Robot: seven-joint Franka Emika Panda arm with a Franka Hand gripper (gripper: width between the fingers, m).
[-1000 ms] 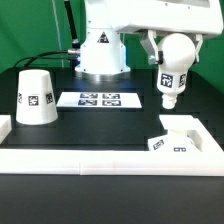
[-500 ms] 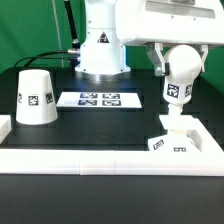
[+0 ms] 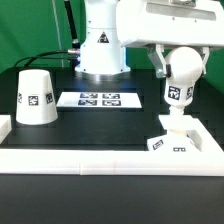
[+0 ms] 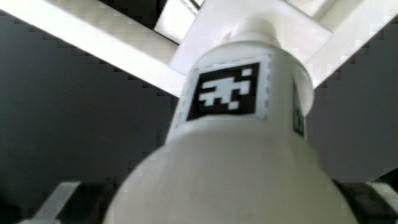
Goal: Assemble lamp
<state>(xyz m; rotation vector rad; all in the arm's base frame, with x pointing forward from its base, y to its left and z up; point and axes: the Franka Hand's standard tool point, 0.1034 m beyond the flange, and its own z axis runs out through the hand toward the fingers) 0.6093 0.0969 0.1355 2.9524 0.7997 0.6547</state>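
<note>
Grip closed on the bulb [image 3: 181, 72]: gripper [image 3: 180, 66] clamped around the round upper part, with one dark finger [image 3: 158, 60] showing at the exterior view's left of the ball. Holds it upright, narrow neck pointing down, square tag facing the exterior camera. Hangs directly over the base block [image 3: 172, 138], at the exterior view's right of the black table [image 3: 120, 125], the neck's tip meeting or almost meeting the block's raised top. Cannot tell from either view whether seated there or only touching. Base block low and angular, just beside the white rail [image 3: 100, 158] along the table's near edge, tags on its front face. Seen from the wrist: bulb filling the middle of the picture, tag on its neck, grey pads [image 4: 57, 200] peeking out at either side of its wide end. Shade [image 3: 35, 97] standing wide end down at the exterior view's left, tag outward, well apart from bulb and base block. Marker board [image 3: 98, 99] flat on the table between shade and bulb, in front of the robot's white body [image 3: 100, 45].
</note>
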